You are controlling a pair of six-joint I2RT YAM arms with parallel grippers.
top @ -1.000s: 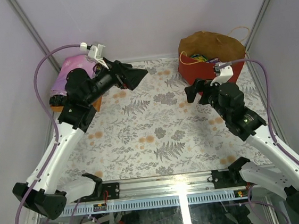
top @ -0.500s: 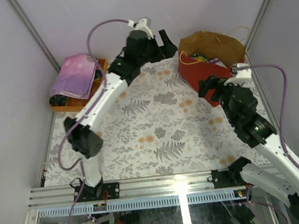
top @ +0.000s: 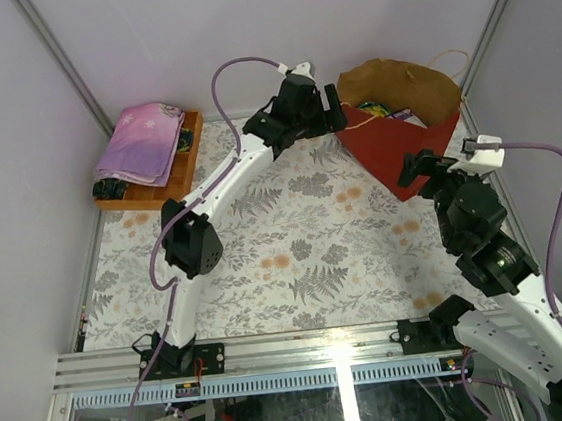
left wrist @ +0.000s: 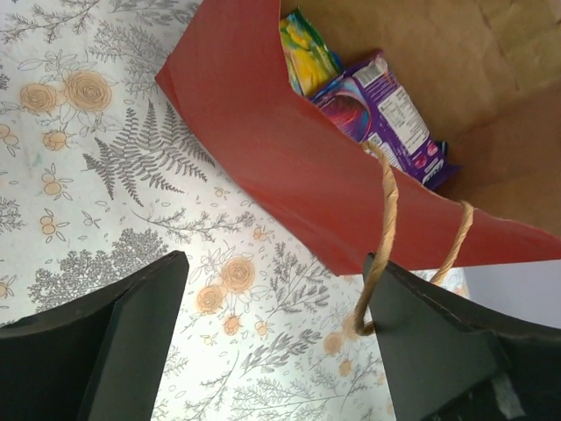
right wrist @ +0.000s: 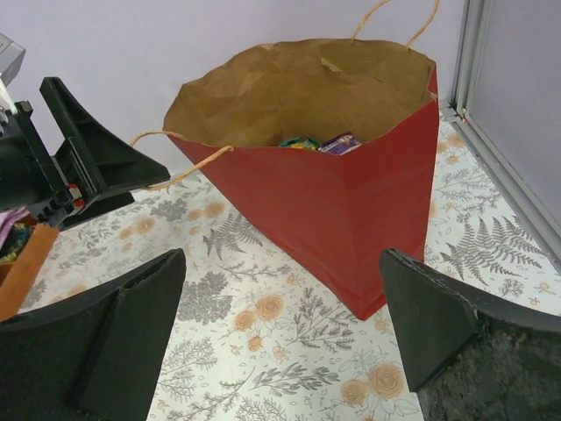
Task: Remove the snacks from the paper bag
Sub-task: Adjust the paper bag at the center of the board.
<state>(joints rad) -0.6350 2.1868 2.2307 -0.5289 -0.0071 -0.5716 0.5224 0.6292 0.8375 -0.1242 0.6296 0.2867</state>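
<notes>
Floral table (top: 294, 239), paper bag (top: 385, 149), snacks (left wrist: 377, 105) inside

Red paper bag (top: 392, 148) stands far right, mouth open, brown kraft inside, cord handles (left wrist: 387, 219) loose. Inside: yellow-green packet (left wrist: 307, 54) beside purple-white pack (left wrist: 387, 116) (others hidden).

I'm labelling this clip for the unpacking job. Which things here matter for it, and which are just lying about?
Part of the job:
- paper bag
- yellow-green packet inside it
- purple packet inside it

Lying about:
- folded cloth
- wooden tray under the cloth
- floral table cover
</notes>
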